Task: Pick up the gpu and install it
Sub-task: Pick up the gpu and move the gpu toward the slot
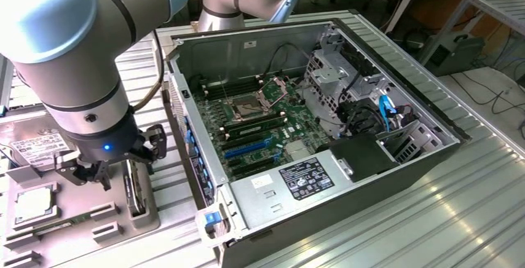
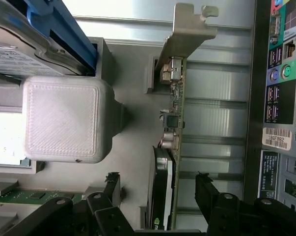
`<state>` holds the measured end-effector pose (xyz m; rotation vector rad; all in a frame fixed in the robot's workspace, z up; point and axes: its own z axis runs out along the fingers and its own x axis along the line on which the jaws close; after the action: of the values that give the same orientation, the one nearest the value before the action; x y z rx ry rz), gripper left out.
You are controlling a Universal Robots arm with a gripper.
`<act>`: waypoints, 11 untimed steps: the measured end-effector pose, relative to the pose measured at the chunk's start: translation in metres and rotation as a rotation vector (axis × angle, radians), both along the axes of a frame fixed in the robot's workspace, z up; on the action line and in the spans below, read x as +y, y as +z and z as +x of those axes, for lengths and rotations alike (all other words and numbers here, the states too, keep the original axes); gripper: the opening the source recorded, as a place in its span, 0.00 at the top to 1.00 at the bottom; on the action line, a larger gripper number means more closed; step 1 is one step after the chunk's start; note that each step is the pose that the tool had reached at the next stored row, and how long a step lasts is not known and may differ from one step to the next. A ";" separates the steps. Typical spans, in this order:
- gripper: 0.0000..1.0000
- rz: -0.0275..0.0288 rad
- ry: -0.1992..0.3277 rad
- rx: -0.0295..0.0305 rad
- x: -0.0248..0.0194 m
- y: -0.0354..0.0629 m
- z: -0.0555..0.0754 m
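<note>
The gpu (image 2: pixel 170 123) stands on edge in a slot of the grey parts tray (image 2: pixel 133 147), with its silver end bracket (image 2: pixel 187 34) at one end, a thin green board edge and a black cooler (image 2: pixel 160 196) on one face. My gripper (image 2: pixel 157 181) hangs just above it, open, one black finger (image 2: pixel 112 183) on each side of the card and neither touching it. In the exterior view the gripper (image 1: pixel 115 171) hovers over the tray (image 1: pixel 98 219) at the exterior view's left, beside the upright gpu (image 1: pixel 134 189).
The open computer case (image 1: pixel 394 176) lies to the exterior view's right of the tray, its motherboard (image 1: pixel 262 114) and blue card slots (image 1: pixel 246 150) exposed. The tray also holds a hard drive with a white label (image 1: pixel 39 148), a processor (image 1: pixel 33 203) and a memory stick (image 1: pixel 61 224). A raised grey block (image 2: pixel 64 118) stands near the gpu.
</note>
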<state>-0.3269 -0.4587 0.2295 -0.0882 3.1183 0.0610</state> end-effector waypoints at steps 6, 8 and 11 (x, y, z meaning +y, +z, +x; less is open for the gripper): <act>0.28 0.0000 0.000 0.0000 0.0004 -0.0072 0.000; 0.28 -0.0002 0.000 0.0000 0.0004 -0.0083 0.000; 0.28 -0.0001 0.000 0.0000 0.0004 -0.0084 0.000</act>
<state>-0.3269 -0.4582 0.2212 -0.0881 3.1183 0.0608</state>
